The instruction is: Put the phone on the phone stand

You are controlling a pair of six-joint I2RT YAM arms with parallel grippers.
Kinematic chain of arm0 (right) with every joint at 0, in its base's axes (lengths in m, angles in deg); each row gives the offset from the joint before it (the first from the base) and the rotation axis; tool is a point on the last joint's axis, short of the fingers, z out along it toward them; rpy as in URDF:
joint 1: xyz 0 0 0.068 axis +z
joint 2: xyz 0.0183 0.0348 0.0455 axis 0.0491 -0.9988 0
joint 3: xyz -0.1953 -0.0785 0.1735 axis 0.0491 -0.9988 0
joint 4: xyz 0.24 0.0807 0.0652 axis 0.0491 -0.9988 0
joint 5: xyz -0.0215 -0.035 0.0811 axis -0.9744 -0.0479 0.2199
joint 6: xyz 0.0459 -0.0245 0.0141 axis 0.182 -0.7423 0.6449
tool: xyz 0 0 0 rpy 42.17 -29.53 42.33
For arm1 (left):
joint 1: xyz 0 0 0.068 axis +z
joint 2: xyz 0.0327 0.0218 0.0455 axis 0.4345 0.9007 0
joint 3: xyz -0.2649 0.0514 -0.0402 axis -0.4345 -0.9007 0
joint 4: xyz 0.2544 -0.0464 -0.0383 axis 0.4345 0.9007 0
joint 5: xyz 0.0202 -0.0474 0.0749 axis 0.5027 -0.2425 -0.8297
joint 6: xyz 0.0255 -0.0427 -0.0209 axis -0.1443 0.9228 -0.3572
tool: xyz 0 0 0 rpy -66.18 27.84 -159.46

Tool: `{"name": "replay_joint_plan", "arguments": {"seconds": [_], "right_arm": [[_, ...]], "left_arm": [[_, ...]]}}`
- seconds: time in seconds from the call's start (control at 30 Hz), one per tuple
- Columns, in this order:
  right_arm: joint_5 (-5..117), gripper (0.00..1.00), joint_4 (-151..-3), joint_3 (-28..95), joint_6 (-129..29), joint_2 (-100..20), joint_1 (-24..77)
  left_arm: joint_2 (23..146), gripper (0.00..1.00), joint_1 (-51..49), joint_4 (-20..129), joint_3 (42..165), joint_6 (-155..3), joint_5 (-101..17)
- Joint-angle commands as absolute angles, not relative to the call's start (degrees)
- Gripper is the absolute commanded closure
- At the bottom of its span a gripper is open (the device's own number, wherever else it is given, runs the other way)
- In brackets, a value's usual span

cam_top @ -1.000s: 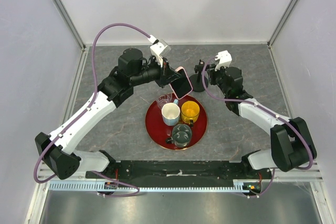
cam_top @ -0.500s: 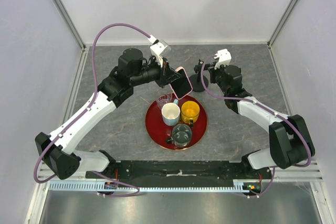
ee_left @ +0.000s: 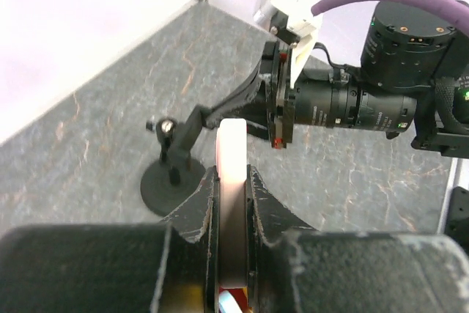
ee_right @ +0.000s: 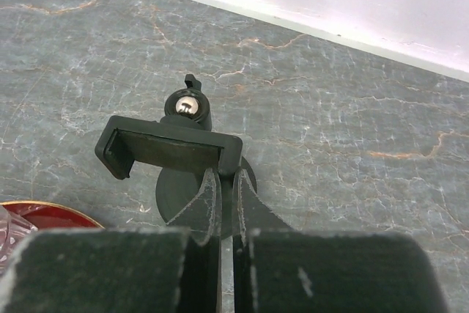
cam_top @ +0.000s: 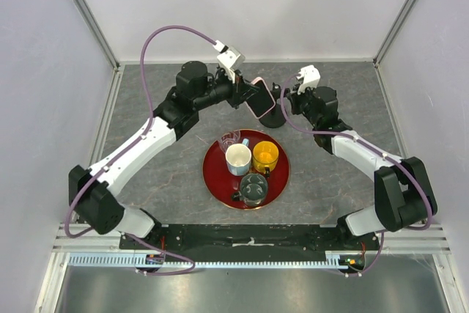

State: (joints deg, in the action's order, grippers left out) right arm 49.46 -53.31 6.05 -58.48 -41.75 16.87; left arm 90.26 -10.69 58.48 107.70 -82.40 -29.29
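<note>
A grey marbled surface [cam_top: 146,100] sits inside white walls, seen from above with two robot arms reaching toward its far side. A round red tray [cam_top: 212,181] holding cups lies nearer the arm bases.

The left claw [cam_top: 245,93] is clenched on the phone [cam_top: 260,98], which hangs tilted in the air just beside the phone stand [cam_top: 275,116], not yet seated. In the left wrist view the phone [ee_left: 233,144] shows edge-on, its pale pink rim rising between the two fingers, which press on its front and back faces.

The right claw [ee_right: 223,177] is clenched tight, its tips against the lower edge of the stand's clamp bracket [ee_right: 168,149]. Whether it actually pinches the bracket cannot be told.

The phone looks stiff, thin and fairly light, with a smooth screen likely to slip. The case rim probably offers the surer hold, leaving the lower end free to enter the bracket. The stand seems light on its disc base and may tip if pushed.

A second ago the phone hung over the tray's far rim. It has since swung to the stand, and the right claw has closed.
</note>
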Motion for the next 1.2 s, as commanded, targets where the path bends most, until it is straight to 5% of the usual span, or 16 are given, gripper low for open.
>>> {"name": "replay_joint_plan", "arguments": {"seconds": [0.0,0.1,0.23,0.9,1.17], "right_arm": [[59.66,1.00,-54.36,8.91,-57.84,-43.45,15.56],[65.37,1.00,-54.80,10.31,-58.19,-45.38,14.06],[74.51,1.00,-61.82,16.11,-61.25,-49.33,12.31],[92.30,1.00,-80.02,32.37,-68.82,-60.23,8.44],[91.77,1.00,-78.02,30.81,-64.88,-59.54,8.70]], "left_arm": [[94.09,0.98,-8.71,38.69,107.64,-89.26,-20.01],[100.31,0.98,-5.37,36.20,112.71,-87.95,-0.65],[107.62,0.98,-3.51,52.24,124.76,-96.60,9.80],[122.84,0.98,-3.78,70.74,142.79,-123.62,12.98],[121.45,0.98,-5.62,58.10,134.54,-123.63,4.55]]}}
